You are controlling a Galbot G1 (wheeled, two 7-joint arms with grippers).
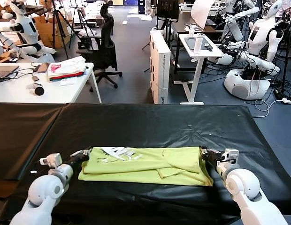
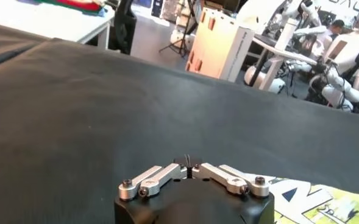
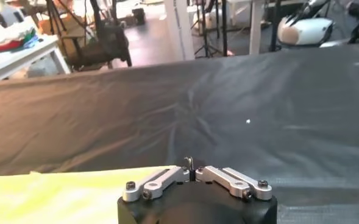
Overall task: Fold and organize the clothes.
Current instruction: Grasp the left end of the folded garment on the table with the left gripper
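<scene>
Lime T-shirt lies part-folded on black table. Left gripper and right gripper pinch its far corners, fingers together, likely for folding.

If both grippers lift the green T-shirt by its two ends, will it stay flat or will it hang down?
The T-shirt lies in soft folds and wrinkles on the black table, so it is probably floppy and its middle would sag. It looks thin, so likely light. Its loose folded layers may fall open.

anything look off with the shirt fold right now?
Slightly. The T-shirt lies in a rumpled band on the black table, white print showing at its left end. The left gripper and right gripper, both shut, sit at its ends.
</scene>
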